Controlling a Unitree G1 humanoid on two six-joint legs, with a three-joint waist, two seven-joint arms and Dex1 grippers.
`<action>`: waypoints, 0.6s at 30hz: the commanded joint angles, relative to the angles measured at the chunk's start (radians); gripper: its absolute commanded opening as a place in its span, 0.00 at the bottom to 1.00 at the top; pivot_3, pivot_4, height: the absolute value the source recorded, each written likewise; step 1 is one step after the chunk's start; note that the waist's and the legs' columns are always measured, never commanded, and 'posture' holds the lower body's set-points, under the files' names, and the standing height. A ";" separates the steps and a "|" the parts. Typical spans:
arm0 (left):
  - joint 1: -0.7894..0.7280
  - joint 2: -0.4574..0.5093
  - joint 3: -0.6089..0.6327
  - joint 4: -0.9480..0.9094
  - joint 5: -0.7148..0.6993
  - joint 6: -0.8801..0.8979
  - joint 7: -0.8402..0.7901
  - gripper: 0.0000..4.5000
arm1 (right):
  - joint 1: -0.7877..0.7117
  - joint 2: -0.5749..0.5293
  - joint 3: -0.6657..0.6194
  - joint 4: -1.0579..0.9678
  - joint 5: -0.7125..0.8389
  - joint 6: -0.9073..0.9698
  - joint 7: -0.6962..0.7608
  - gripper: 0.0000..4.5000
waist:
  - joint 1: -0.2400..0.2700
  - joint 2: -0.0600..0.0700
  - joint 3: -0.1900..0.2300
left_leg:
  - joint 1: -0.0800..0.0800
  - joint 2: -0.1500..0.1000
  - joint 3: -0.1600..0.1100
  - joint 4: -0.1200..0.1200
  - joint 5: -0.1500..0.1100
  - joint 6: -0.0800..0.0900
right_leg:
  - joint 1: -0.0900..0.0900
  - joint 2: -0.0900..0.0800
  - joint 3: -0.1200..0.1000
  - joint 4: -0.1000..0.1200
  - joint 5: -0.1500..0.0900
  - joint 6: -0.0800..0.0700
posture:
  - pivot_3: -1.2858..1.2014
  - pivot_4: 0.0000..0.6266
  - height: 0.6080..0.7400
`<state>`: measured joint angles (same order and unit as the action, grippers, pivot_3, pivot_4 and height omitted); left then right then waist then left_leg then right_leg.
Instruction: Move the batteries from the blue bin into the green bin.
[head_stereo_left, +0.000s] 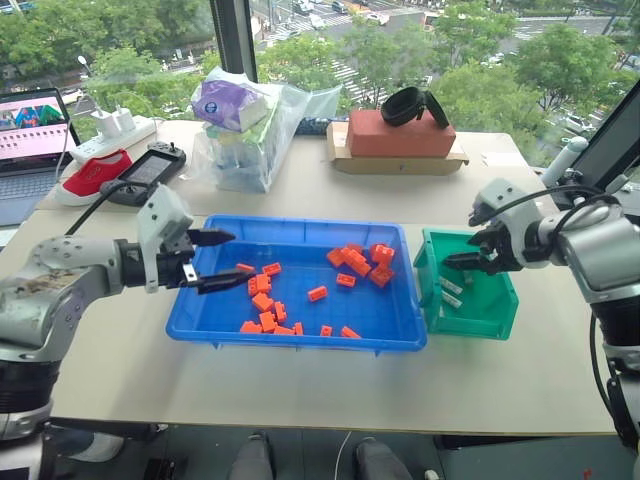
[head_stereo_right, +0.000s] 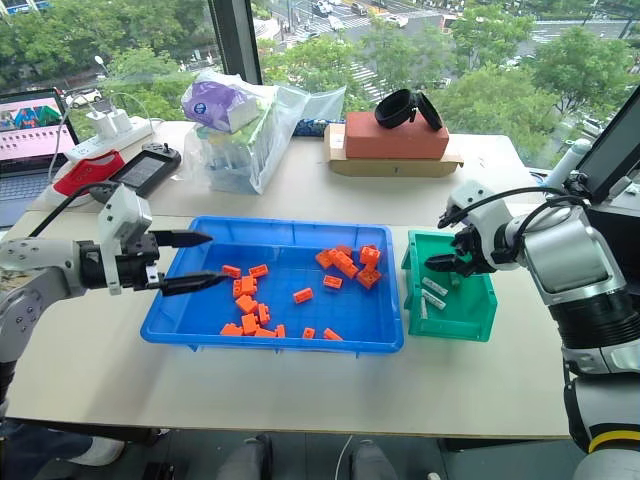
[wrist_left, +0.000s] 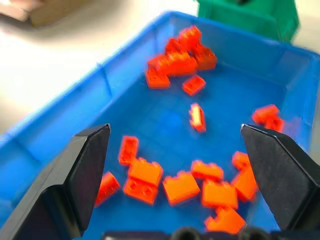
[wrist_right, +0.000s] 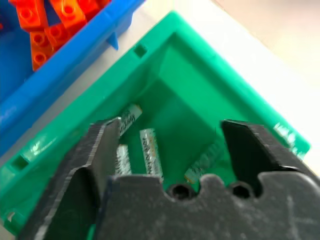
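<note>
Bench (head_stereo_left: 330, 385): pale top, and the two bins sit side by side toward its front edge, blue one in the middle, green one toward the right edge.
Blue bin (head_stereo_left: 300, 335): wide and shallow, and here it's nothing but orange bricks (head_stereo_left: 352, 262) on the floor, one cluster up at the far right corner and a scatter along the near left side. I can't pick out a battery in it.
Green bin (head_stereo_left: 497, 322): tucked just beside the blue bin's right wall, whether touching I cannot tell.
Left end effector (head_stereo_left: 212, 261): hanging over the blue bin's left edge, pointing in across it, fingers spread wide with nothing between them; the wrist view looks straight down on loose bricks.
Right end effector (head_stereo_left: 462, 261): poised over the green bin's mouth, fingers parted wide and empty, the bin's floor showing between them in the wrist view.
Batteries (wrist_right: 150, 151): there they are, grey-white cylinders lying on the green bin's floor, about four showing in the right wrist view, two of them close alongside each other.
</note>
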<state>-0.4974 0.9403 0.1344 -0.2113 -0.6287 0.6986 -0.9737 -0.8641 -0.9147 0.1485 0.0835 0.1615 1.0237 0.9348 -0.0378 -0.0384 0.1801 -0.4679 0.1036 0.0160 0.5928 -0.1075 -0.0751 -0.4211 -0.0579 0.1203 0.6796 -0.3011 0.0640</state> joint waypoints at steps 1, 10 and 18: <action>0.006 -0.006 0.067 -0.022 0.039 -0.046 0.065 1.00 | -0.019 0.003 -0.162 0.087 0.037 -0.200 -0.025 0.99 | 0.000 0.000 0.000 | 0.000 0.000 0.000 0.000 0.000 0.000 | 0.000 0.000 0.000 0.000 0.000 0.000 | 0.52 0.24 1.00; 0.093 -0.023 0.234 -0.083 -0.005 0.036 0.177 1.00 | -0.005 -0.012 -0.350 0.278 0.142 -0.321 0.014 0.99 | -0.003 0.000 0.000 | 0.000 0.000 0.000 0.000 0.000 0.000 | 0.001 0.000 0.000 0.000 0.000 0.000 | 0.52 0.24 1.00; 0.312 -0.041 0.409 -0.166 -0.015 0.078 0.235 1.00 | 0.144 -0.011 -0.375 0.357 0.118 -0.471 0.006 0.99 | -0.005 0.000 0.000 | 0.001 0.000 0.000 0.000 0.000 0.000 | 0.001 0.000 0.000 0.000 0.000 0.000 | 0.52 0.24 1.00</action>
<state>-0.1769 0.9083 0.4927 -0.3578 -0.6479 0.7965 -0.7782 -0.7132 -0.9233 -0.1873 0.4400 0.2778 0.6273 0.9583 -0.0429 -0.0384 0.1800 -0.4662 0.1036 0.0160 0.5937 -0.1071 -0.0756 -0.4193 -0.0581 0.1205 0.6805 -0.3008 0.0643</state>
